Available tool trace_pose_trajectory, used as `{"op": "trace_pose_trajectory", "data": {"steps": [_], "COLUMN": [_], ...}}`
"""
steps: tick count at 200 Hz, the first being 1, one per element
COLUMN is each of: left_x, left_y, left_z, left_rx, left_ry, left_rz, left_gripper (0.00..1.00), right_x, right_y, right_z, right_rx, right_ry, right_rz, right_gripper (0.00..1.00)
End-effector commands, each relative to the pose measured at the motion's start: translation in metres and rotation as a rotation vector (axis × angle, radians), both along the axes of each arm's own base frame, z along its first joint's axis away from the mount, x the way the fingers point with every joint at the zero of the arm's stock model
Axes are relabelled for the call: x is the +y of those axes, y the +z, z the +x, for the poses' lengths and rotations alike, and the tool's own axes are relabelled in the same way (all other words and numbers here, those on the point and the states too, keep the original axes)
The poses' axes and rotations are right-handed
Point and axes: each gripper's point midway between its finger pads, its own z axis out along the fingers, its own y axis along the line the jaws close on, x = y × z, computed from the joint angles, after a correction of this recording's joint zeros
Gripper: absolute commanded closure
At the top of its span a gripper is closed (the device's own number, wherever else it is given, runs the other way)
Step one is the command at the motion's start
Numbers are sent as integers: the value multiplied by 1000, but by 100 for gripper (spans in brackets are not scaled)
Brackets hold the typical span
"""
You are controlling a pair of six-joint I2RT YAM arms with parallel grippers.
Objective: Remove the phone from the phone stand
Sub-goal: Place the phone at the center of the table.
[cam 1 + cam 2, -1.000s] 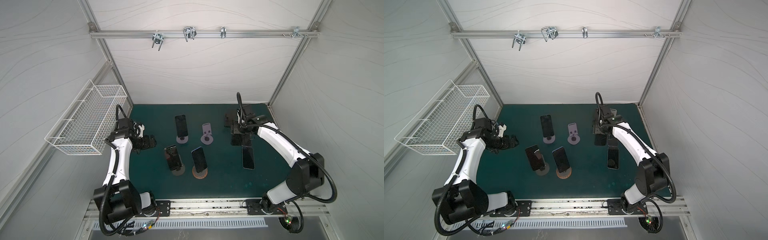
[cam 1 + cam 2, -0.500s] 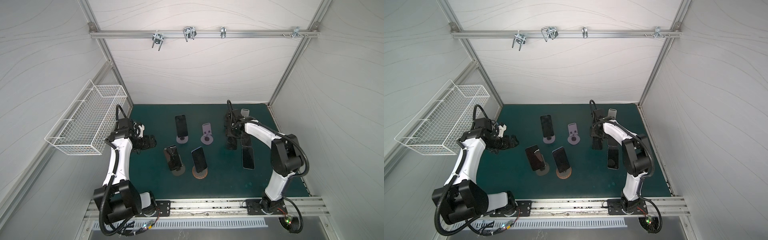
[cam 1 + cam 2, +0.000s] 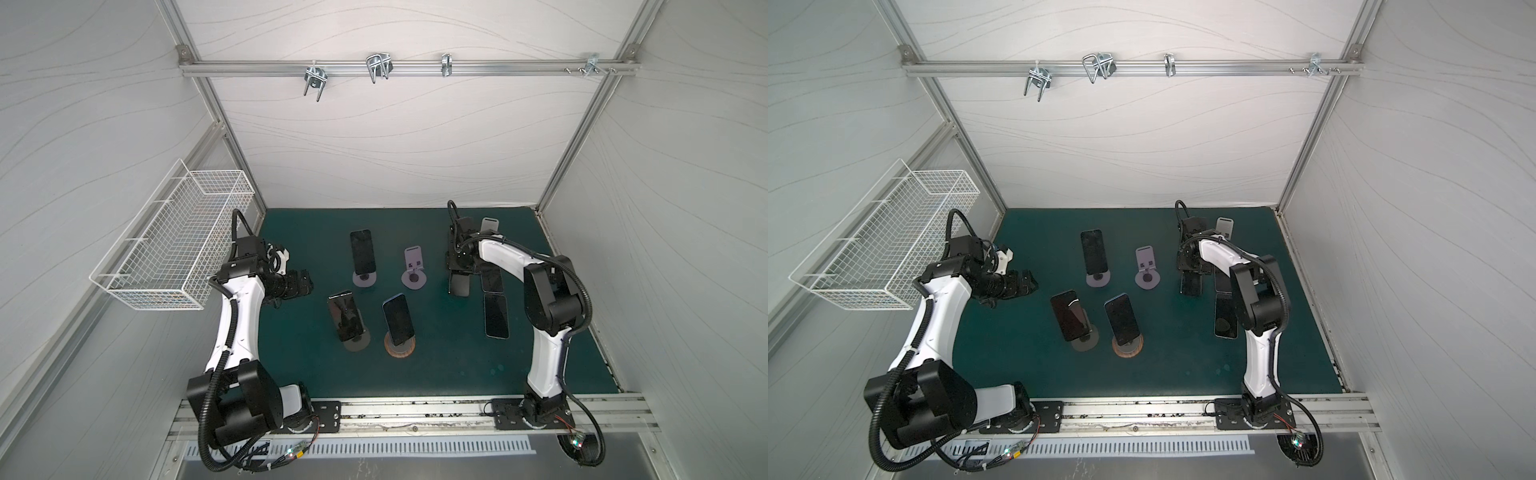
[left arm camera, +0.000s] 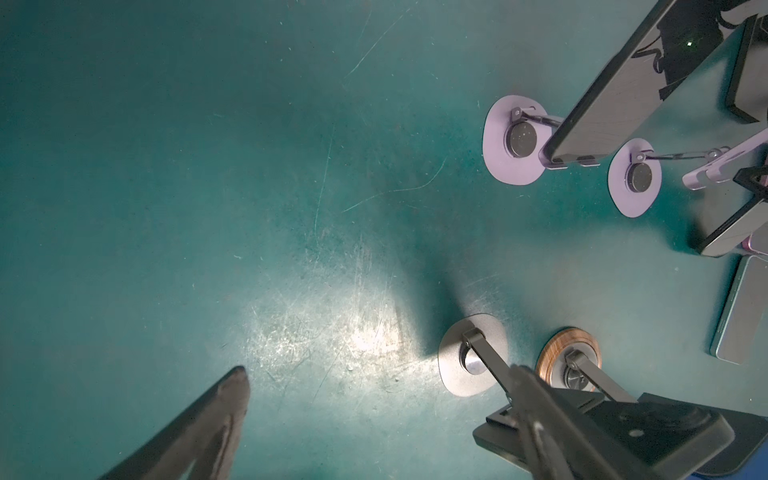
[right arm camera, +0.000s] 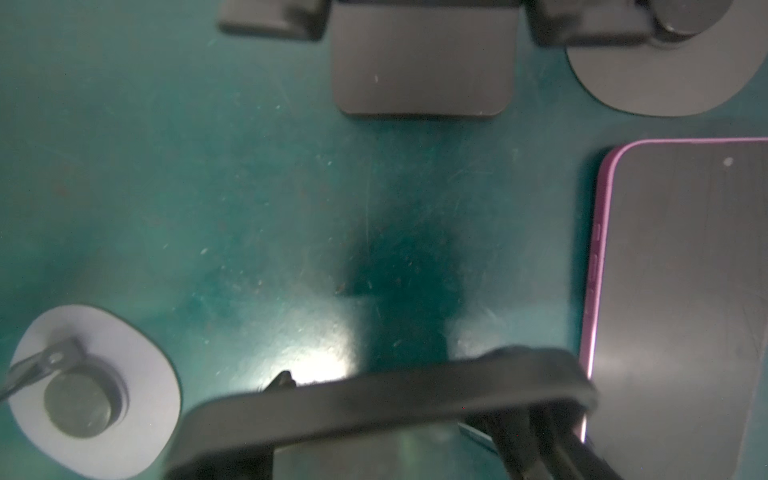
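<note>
My right gripper [image 3: 458, 269] is shut on a black phone [image 3: 459, 286], which hangs below it just above the green mat. In the right wrist view the phone's edge [image 5: 332, 409] lies across the jaws of the right gripper [image 5: 399, 415]. Its empty dark phone stand [image 3: 489, 224] is behind at the back right, apart from the phone; the stand's plate [image 5: 424, 62] shows in the wrist view. My left gripper [image 3: 301, 283] hovers open at the mat's left, with both fingertips [image 4: 235, 390] showing and nothing between the fingers.
Three phones lean on stands mid-mat: a back one [image 3: 362, 251], a front left one [image 3: 345, 316] and one on a wooden base [image 3: 398, 316]. An empty lilac stand [image 3: 415, 266] is nearby. Two phones [image 3: 496, 316] [image 3: 492, 281] lie flat at right. A wire basket [image 3: 174, 249] hangs left.
My right gripper has carried the black phone left and toward the front, away from the back right stand, while the arm's elbow folded in. The left arm has stayed put.
</note>
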Motion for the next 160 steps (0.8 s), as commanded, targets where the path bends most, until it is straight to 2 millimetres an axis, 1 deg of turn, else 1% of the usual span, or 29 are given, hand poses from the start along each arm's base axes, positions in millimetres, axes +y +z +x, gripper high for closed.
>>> {"op": "trace_pose_trajectory", "data": {"steps": [1,98,131,160], "left_x": [-1,0,-2,-1], "left_y": [10,10,11,14], "left_z": [-2,-4,-4,-5], "left_rx": [-24,-31,-32,-36], "left_ry": [-16,-15,-16,-14], "left_rz": [5,18,9,15], "left_gripper": [1,1,1,1], "right_x": [-7,-8,-8,-7], "right_y": [-16,-45,-48,-46], "right_z": [7,0,-3,-4], "right_rx": [17,81,91,89], "right_ry": [-22,-14,-7,-1], "right_rz": [-14,-23,-20,-18], "right_gripper": [33,28,26,23]}}
